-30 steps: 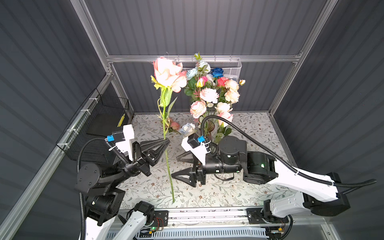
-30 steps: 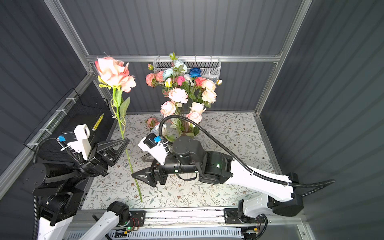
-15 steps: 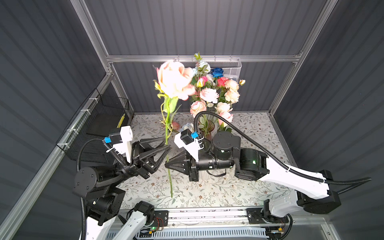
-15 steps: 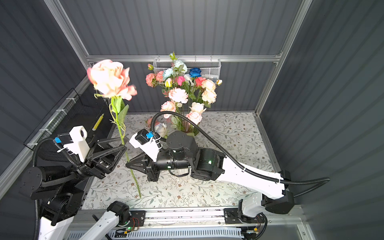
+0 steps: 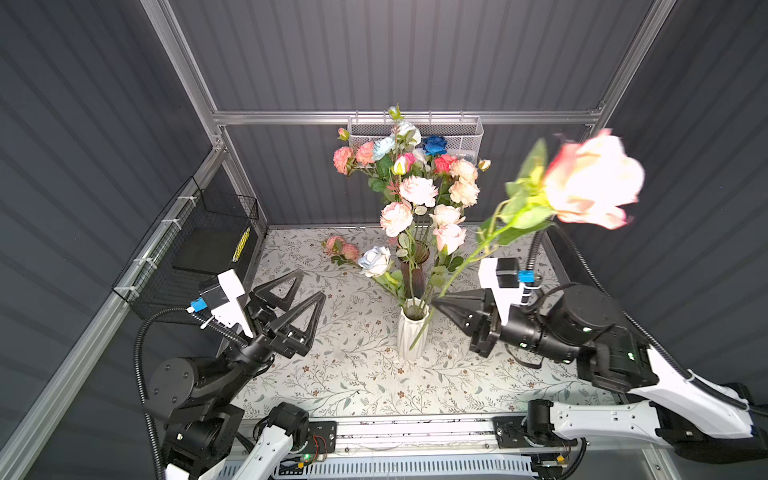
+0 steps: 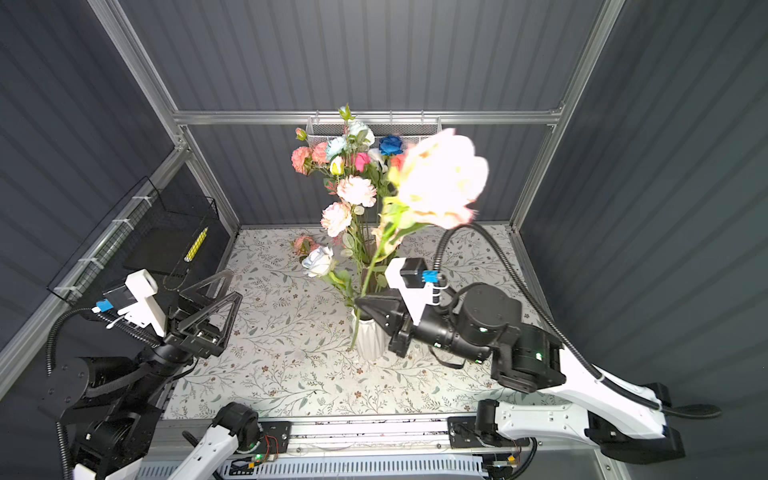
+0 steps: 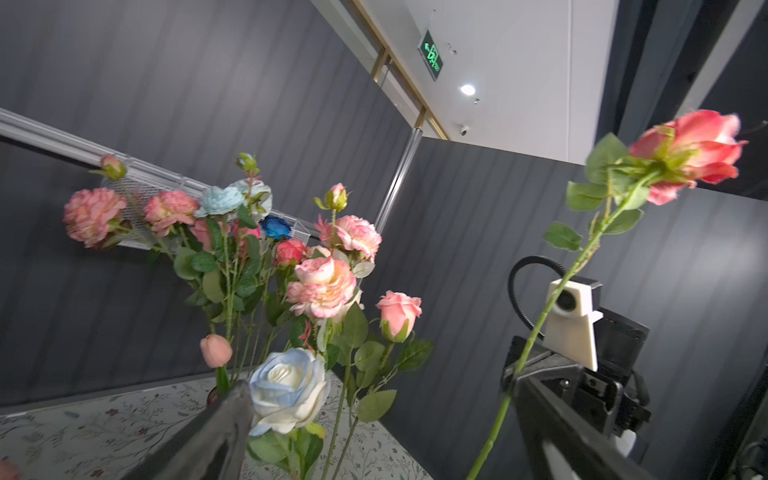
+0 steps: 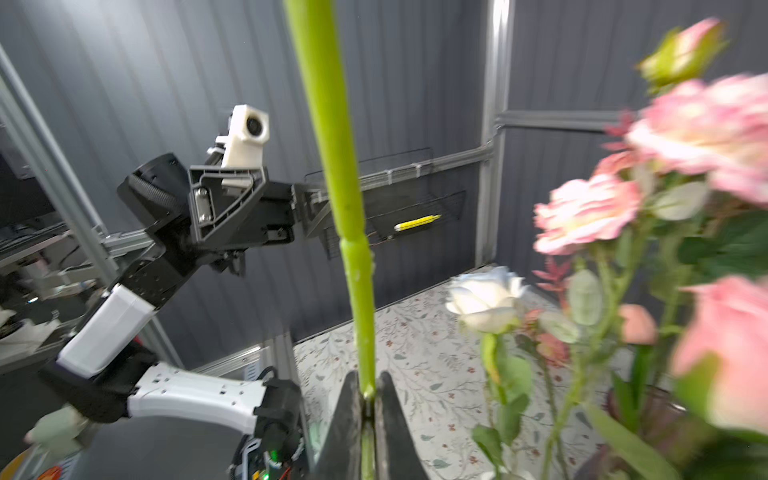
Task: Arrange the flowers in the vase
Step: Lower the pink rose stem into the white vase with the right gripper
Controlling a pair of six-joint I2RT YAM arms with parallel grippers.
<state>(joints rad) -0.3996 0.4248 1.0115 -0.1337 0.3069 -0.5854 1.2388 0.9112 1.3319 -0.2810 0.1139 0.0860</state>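
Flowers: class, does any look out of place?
A pink flower seems to lie on the table left of the dark vase, in no vase. The rose in the right pincer hangs tilted, stem outside the white vase.

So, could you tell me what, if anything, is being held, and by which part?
The right gripper holds the pink rose by its lower stem, below the leaves. The left gripper is open and empty.
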